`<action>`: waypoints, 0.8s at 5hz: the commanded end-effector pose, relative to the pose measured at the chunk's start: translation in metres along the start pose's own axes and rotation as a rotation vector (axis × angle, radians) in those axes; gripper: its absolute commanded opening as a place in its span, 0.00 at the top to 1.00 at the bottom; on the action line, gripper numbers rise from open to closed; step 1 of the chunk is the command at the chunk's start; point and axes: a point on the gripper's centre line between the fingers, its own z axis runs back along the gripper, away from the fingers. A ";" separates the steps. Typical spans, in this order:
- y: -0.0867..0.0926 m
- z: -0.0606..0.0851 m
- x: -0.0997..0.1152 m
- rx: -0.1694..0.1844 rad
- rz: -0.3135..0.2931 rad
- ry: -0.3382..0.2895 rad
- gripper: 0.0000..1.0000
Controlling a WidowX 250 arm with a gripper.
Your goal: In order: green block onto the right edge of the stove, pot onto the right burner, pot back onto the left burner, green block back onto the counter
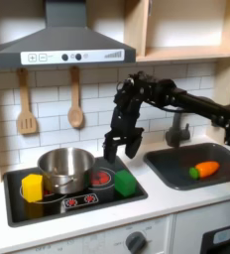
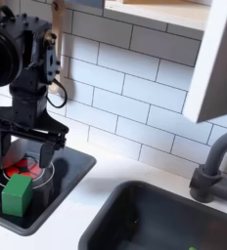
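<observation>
In the first exterior view, the green block (image 1: 125, 182) sits on the stove (image 1: 82, 202) at its right edge, in the lower middle of the frame, just beside the right burner (image 1: 99, 179). The pot (image 1: 65, 169) stands on the left burner, with a yellow block (image 1: 33, 186) touching its left side. The claw (image 1: 122, 148) hangs in the air above the green block and to the right of the pot, its 2 fingers spread wide and holding nothing. On the right, a toy carrot (image 1: 203, 170) lies in the sink (image 1: 176, 171). The white worktop (image 1: 172, 198) surrounds both.

In the second exterior view, the green block (image 2: 18, 193) rests on the stove (image 2: 62, 181) at lower left, with the claw (image 2: 25, 146) above it.
</observation>
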 end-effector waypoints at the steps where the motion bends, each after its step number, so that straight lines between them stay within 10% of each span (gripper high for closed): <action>1: 0.024 -0.007 0.024 0.015 0.058 0.009 0.00; 4: 0.039 -0.008 0.039 0.021 0.094 0.011 0.00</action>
